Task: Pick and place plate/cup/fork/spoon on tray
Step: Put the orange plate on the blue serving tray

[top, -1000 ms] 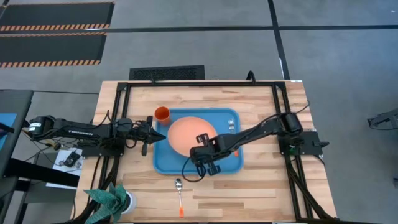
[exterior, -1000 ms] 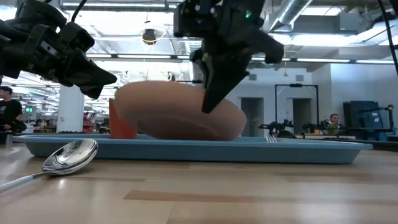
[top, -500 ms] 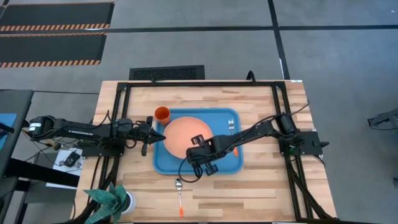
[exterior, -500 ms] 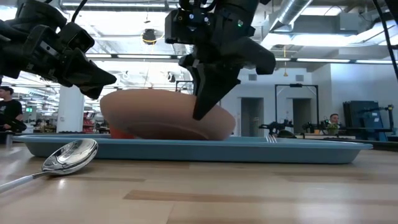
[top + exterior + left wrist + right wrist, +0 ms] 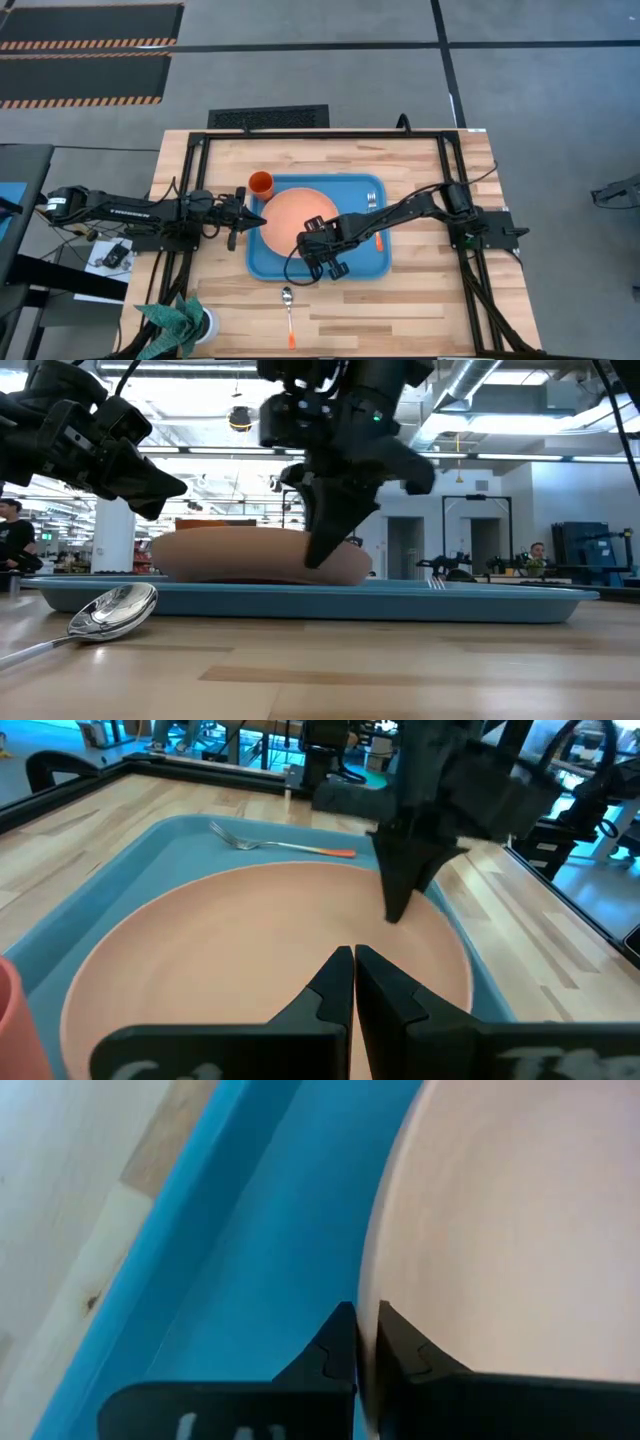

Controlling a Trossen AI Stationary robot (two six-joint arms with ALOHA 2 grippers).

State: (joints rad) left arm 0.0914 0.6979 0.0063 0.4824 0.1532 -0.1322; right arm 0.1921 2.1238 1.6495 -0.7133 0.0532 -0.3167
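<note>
right gripper [image 5: 312, 243] clamps plate [image 5: 295, 215] on tray [image 5: 368, 262] (wood table [image 5: 420, 310]); left gripper [image 5: 250, 215] closed

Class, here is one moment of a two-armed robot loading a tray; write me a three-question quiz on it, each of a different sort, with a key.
1. True or false: the fork lies on the blue tray.
2. Which item lies on bare wood, off the tray? A) plate B) fork C) spoon
3. Fill in: the right gripper is pinching the rim of the ____.

Key: 1 true. 2 C: the spoon lies on the table in front of the tray. 3 plate.
</note>
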